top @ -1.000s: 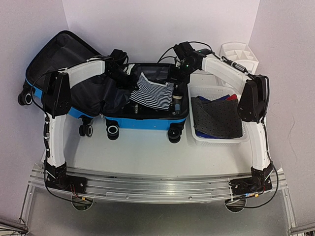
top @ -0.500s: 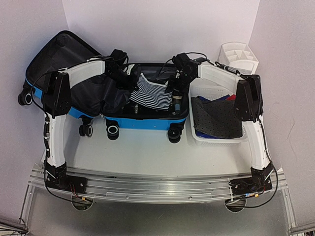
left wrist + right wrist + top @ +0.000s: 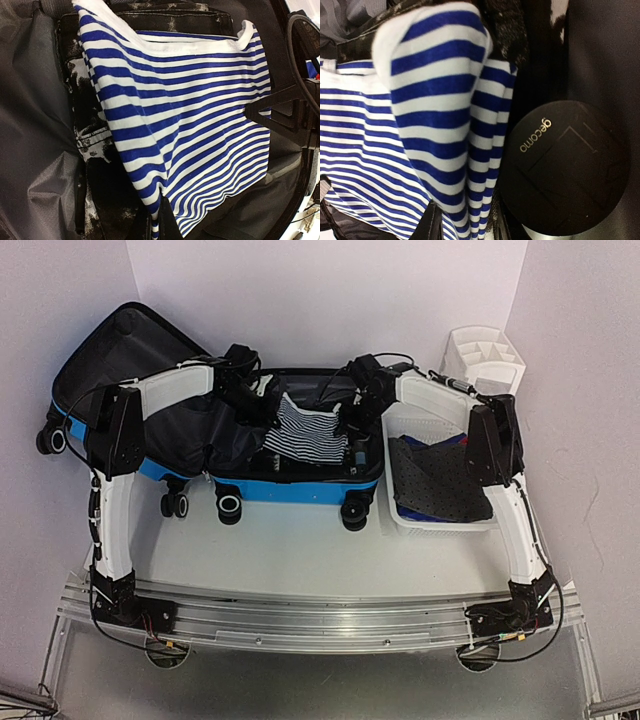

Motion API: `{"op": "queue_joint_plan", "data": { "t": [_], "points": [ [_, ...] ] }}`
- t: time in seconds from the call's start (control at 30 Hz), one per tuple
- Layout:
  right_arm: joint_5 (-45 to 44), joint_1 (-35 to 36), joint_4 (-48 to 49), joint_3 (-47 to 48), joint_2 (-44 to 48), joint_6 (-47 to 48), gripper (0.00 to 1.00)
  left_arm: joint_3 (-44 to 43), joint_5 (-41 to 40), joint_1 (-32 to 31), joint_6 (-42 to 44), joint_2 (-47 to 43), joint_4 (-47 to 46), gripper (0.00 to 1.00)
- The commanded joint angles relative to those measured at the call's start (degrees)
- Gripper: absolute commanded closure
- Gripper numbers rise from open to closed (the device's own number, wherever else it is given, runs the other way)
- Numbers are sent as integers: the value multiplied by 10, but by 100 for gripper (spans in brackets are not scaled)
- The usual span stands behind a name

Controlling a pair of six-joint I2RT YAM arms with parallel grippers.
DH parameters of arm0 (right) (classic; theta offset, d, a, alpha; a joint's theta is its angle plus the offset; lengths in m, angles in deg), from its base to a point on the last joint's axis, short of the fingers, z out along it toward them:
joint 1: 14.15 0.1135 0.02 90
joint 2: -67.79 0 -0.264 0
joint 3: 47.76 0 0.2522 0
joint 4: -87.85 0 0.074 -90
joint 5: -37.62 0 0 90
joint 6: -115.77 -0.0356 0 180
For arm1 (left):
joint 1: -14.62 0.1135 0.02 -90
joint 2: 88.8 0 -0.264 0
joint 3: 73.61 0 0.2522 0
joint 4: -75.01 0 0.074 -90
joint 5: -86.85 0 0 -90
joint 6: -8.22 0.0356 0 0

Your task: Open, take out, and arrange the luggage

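Observation:
The luggage [image 3: 290, 490], a bright blue suitcase, lies open at the back of the table with its dark-lined lid [image 3: 120, 350] tilted up to the left. A blue-and-white striped shirt [image 3: 305, 435] hangs stretched over the packed half. My left gripper [image 3: 266, 408] is shut on the shirt's left corner, and the cloth [image 3: 190, 125] runs down into the left gripper [image 3: 155, 227]. At the shirt's right corner, my right gripper [image 3: 352, 418] has a bunched fold [image 3: 435, 100] filling the right gripper [image 3: 467, 227]. Black printed clothing [image 3: 95, 145] lies under the shirt.
A round black lid marked "gecomo" [image 3: 565, 165] sits in the suitcase right beside the right fingers. A white mesh basket [image 3: 432, 425] holding a dark dotted cloth [image 3: 440, 480] stands right of the suitcase. A white drawer organizer [image 3: 485, 355] is at the back right.
The right arm came left and down to the shirt's right corner; its jaws opened, then closed onto the cloth. The left gripper kept its hold and place.

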Motion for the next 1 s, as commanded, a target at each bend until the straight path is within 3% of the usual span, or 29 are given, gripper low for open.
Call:
{"op": "queue_joint_plan", "data": {
  "t": [0.0, 0.33, 0.63, 0.77, 0.87, 0.97],
  "points": [
    [-9, -1, 13, 35, -5, 29, 77, -3, 4, 2, -6, -24, -11, 100],
    [-14, 11, 14, 63, -15, 69, 69, -7, 5, 2, -4, -21, -11, 100],
    [6, 11, 20, 60, -24, 59, 68, -8, 7, 2, -5, -22, -10, 100],
    [15, 11, 25, 63, -31, 53, 81, -8, 7, 2, -6, -21, -11, 100],
    [10, 11, 26, 60, -31, 51, 97, -8, 7, 1, -8, -23, -11, 100],
    [0, 11, 26, 54, -23, 52, 100, -9, 7, 2, -6, -24, -9, 100]
  ]
}}
